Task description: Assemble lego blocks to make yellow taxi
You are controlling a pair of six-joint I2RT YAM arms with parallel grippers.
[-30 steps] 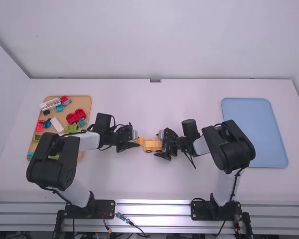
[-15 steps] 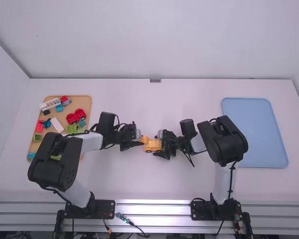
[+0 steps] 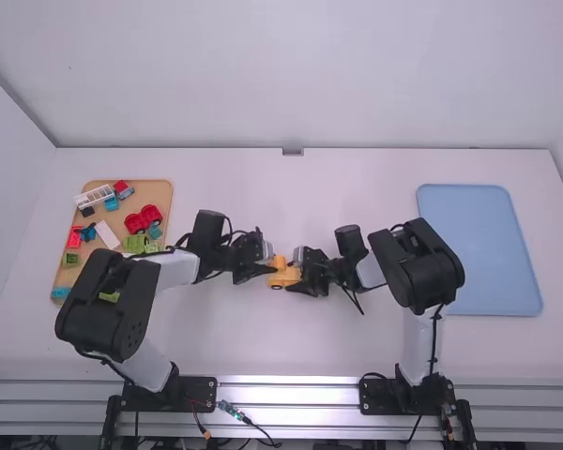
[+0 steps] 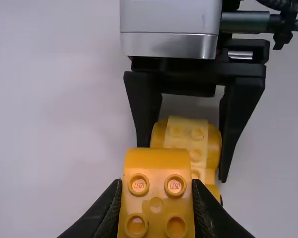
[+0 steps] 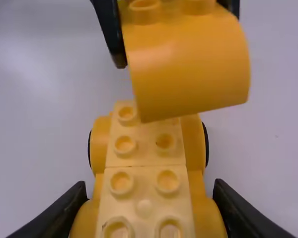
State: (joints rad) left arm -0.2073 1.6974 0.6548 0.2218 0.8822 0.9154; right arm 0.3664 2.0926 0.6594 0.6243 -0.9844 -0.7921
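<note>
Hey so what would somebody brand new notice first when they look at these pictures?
Probably the rounded orange-yellow block in the left gripper, over one end of the wheeled yellow body gripped by the right gripper, mid-table. Next, the tan tray of colourful blocks at far left and the blue tray at right.

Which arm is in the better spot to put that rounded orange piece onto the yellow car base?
The left, I'd say: the left fingers grip the rounded orange piece over one end of the studded car base. The right fingers grip that base, so could steady it.
</note>
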